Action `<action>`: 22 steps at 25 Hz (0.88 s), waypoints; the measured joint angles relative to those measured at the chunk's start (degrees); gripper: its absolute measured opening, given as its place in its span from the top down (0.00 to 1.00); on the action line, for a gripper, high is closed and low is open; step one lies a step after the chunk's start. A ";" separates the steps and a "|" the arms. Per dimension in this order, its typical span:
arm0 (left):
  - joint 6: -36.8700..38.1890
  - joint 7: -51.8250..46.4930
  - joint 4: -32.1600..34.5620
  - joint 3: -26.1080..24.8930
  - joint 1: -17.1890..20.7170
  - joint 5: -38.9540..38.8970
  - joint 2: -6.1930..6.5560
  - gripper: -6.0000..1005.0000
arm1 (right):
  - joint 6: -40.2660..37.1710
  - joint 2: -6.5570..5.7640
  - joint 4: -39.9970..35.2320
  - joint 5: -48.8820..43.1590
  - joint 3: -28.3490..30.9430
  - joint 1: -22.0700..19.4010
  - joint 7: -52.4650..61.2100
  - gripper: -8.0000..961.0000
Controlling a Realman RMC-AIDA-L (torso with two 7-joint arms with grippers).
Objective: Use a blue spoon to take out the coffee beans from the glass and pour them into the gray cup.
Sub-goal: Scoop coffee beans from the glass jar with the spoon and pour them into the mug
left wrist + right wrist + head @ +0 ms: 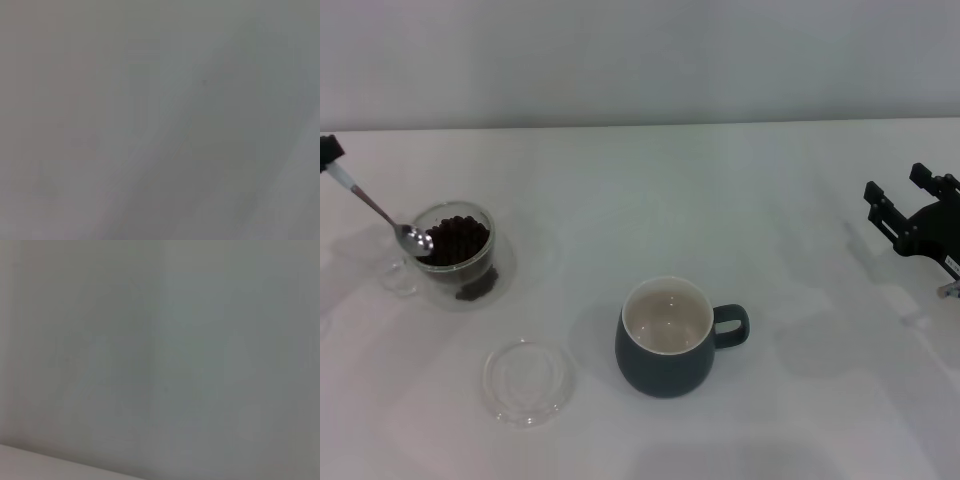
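Note:
In the head view the glass (457,262) stands at the left of the white table, with a heap of coffee beans (455,240) inside. The blue spoon (380,210) slants down from the far left, its metal bowl at the glass's near-left rim, above the beans. My left gripper (328,151) shows only as a dark tip at the picture's left edge, shut on the spoon's handle end. The gray cup (665,342) stands in the middle front, empty, with its handle to the right. My right gripper (903,188) is open and empty at the right edge.
A shallow clear glass dish (527,381) lies in front of the glass, left of the gray cup. The table's far edge meets a pale wall. Both wrist views show only a plain grey surface.

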 joint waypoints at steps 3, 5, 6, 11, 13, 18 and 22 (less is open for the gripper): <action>-1.15 0.00 -0.03 0.01 -0.68 1.69 -0.33 0.86 | 0.02 0.00 -0.11 0.25 0.00 0.11 0.00 0.31; -1.60 0.01 -0.03 0.01 -1.43 3.16 -0.40 0.86 | 0.03 0.00 -0.12 0.26 0.00 0.15 0.00 0.31; -1.72 -0.03 -0.03 0.02 -1.82 3.68 -0.42 0.86 | 0.03 0.00 -0.12 0.27 0.00 0.16 0.00 0.31; -3.02 -1.74 -0.14 0.18 -3.03 5.36 -0.68 0.86 | 0.03 0.03 -0.12 0.29 0.00 0.32 -0.31 0.31; -3.87 -2.80 -0.16 0.11 -3.34 6.05 -0.95 0.86 | 0.03 0.08 -0.12 0.32 0.00 0.34 -0.41 0.31; -5.22 -5.29 -0.47 0.04 -3.54 6.66 -1.21 0.86 | 0.03 0.09 -0.10 0.38 0.00 0.34 -0.43 0.31; -5.29 -7.25 -0.73 0.33 -3.61 6.79 -1.22 0.86 | 0.03 0.09 -0.10 0.38 0.00 0.33 -0.44 0.31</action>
